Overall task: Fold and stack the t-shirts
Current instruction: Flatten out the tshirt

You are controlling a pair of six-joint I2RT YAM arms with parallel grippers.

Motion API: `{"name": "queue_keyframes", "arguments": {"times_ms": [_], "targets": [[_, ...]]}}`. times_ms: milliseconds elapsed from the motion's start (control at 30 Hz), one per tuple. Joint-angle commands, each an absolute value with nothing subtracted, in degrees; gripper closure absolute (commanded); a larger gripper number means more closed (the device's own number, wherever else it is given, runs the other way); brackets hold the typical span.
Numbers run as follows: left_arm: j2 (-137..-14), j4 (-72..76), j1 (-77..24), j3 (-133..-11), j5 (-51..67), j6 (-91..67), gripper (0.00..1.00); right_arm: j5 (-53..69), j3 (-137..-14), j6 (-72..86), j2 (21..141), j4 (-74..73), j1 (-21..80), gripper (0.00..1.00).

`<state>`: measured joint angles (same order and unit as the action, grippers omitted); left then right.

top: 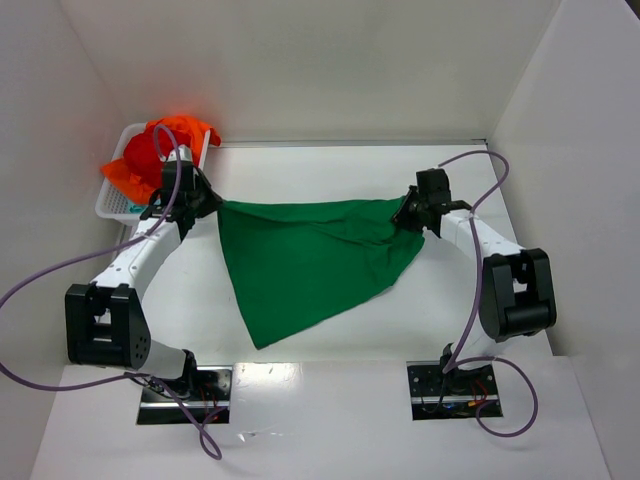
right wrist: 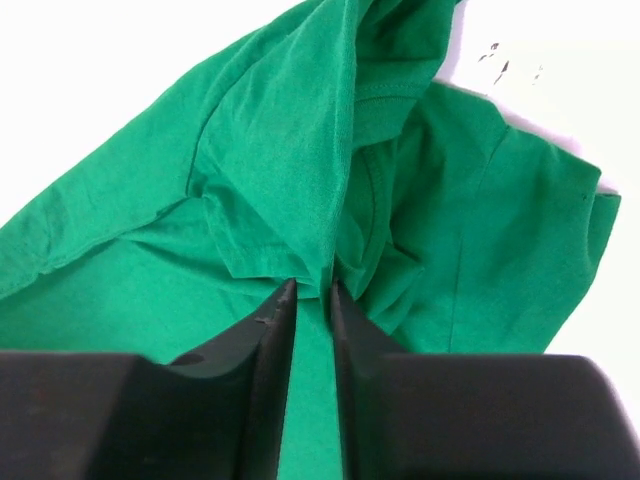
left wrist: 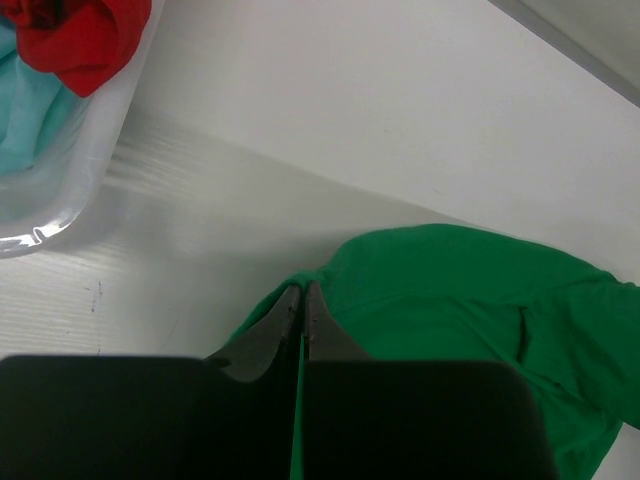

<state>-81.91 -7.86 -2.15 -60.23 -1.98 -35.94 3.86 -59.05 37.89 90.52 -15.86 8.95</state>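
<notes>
A bright green t-shirt (top: pixel 310 260) is stretched between the two arms over the middle of the white table (top: pixel 180 300). Its top edge runs in a nearly straight line from one gripper to the other, and the rest falls away in a rough triangle, its point toward the near edge. From above I cannot tell whether that lower point rests on the table or hangs just clear of it.

The left gripper (top: pixel 205 202) is clamped on the shirt's left corner. In its wrist view the fingertips (left wrist: pixel 296 300) are pressed together with a thin edge of green cloth (left wrist: pixel 470 300) between them. The right gripper (top: pixel 408 215) is slightly open around a fold near the opposite corner. Its wrist view shows bunched folds and a stitched hem of the shirt (right wrist: pixel 250 180) gathered into the narrow gap between its jaws.

Behind the left gripper, in the far left corner, a white slotted basket (top: pixel 112 205) holds more clothes. An orange t-shirt (top: pixel 188 127) and a red t-shirt (top: pixel 145 155) are heaped above its rim, and a teal t-shirt (left wrist: pixel 25 120) lies lower inside. The left arm partly hides the basket's right side. Purple cables (top: pixel 40 280) loop from both arms, and plain white walls (top: pixel 300 70) enclose the table.
</notes>
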Motion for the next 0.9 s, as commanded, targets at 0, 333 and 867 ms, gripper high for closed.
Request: {"name": "queue_keyframes", "arguments": {"times_ms": [0, 333, 867], "targets": [[-82.79, -6.24, -1.76, -61.17, -0.97, -34.54, 1.00, 3.96, -60.38, 37.27, 91.49, -14.85, 8.53, 0.72], [-83.32, -6.24, -1.76, -61.17, -0.97, -34.54, 1.00, 3.96, -60.38, 36.74, 93.60, -13.80, 8.53, 0.79], [-83.32, -6.24, -1.76, -62.75, -0.97, -34.54, 1.00, 5.18, -71.09, 37.79, 90.70, -18.28, 8.53, 1.00]]}}
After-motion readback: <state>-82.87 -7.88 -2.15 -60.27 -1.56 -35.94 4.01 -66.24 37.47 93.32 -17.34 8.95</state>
